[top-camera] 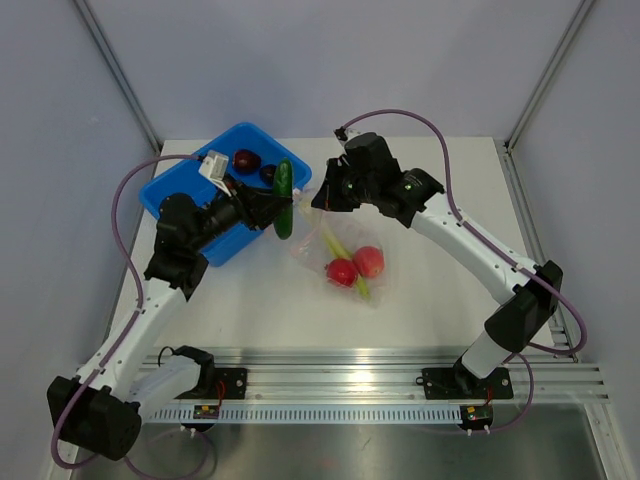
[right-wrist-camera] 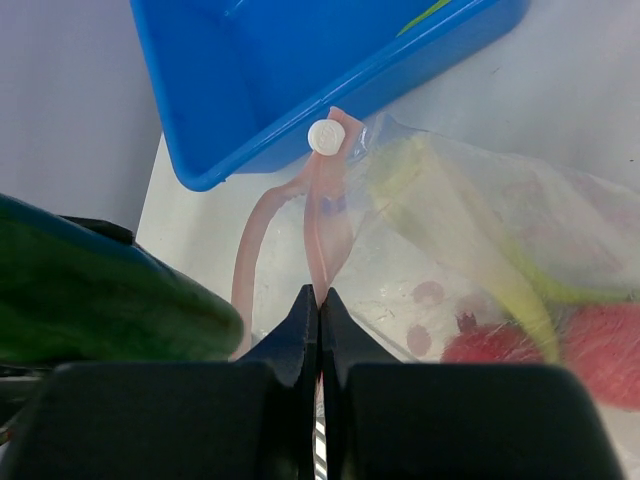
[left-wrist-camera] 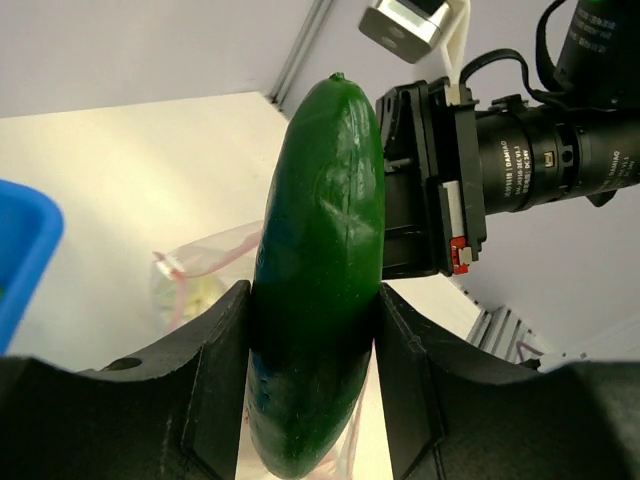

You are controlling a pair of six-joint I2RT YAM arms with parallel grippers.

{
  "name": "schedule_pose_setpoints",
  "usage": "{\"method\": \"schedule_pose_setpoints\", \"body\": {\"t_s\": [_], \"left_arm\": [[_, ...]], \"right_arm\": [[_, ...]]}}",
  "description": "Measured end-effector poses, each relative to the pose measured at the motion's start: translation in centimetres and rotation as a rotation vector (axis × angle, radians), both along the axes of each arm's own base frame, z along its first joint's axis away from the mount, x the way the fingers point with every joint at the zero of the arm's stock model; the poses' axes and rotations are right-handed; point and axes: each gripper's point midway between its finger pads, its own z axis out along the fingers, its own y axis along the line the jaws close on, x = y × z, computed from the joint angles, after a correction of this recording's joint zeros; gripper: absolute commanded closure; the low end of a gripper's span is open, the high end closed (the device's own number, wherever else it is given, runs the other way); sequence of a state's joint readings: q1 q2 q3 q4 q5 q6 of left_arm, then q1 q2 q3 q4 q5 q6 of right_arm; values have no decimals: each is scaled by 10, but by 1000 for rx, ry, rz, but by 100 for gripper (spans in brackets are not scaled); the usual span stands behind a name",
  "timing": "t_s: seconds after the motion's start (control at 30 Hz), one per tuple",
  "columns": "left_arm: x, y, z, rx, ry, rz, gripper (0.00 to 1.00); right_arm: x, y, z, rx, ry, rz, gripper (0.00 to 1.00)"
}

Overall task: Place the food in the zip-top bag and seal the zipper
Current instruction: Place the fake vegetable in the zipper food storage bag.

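Lying on the table (top-camera: 440,300), the bag (top-camera: 340,250) is pinched at its pink strip (right-wrist-camera: 324,215) by the fully closed right hand (right-wrist-camera: 320,310); the cucumber (left-wrist-camera: 320,230) is clamped in the left hand (left-wrist-camera: 312,310), near the bag's mouth.

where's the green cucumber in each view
Top external: cucumber centre-left, between blue bin and zip-top bag.
Left wrist: cucumber fills the centre, clamped in the left tool.
Right wrist: cucumber at lower left.
Shared landmark: the zip-top bag, in all three.
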State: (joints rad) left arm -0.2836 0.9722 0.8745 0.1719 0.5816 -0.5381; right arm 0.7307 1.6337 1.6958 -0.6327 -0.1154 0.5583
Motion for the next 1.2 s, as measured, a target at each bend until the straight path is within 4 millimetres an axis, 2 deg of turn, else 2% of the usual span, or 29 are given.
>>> {"method": "schedule_pose_setpoints", "body": {"t_s": [0.17, 0.43, 0.47, 0.57, 0.6, 0.67, 0.77, 0.9, 1.03, 1.2], "left_arm": [[1, -9, -19, -73, -11, 33, 100], [12, -2, -45, -220, 17, 135, 99], [12, -3, -44, -236, 20, 138, 82], [12, -6, -42, -271, 31, 143, 57], [11, -7, -40, -280, 32, 143, 37], [10, -7, -40, -290, 37, 145, 25], [8, -6, -42, -293, 48, 154, 14], [2, -1, -37, -288, 38, 167, 13], [-3, 5, -33, -260, 15, 191, 24], [4, 23, -22, -177, 9, 307, 27]], "right_arm": [[-1, -1, 3, 11, -4, -4, 100], [-5, -4, 10, 34, -16, -14, 100], [-5, -5, 11, 34, -18, -17, 100], [-3, -6, 13, 36, -25, -27, 100], [-3, -6, 13, 37, -25, -28, 100], [-3, -6, 13, 37, -26, -30, 100], [-3, -6, 13, 38, -25, -32, 100], [-3, -6, 14, 39, -26, -32, 100], [-3, -7, 16, 43, -27, -34, 100], [-5, -9, 18, 48, -31, -39, 100]]}}
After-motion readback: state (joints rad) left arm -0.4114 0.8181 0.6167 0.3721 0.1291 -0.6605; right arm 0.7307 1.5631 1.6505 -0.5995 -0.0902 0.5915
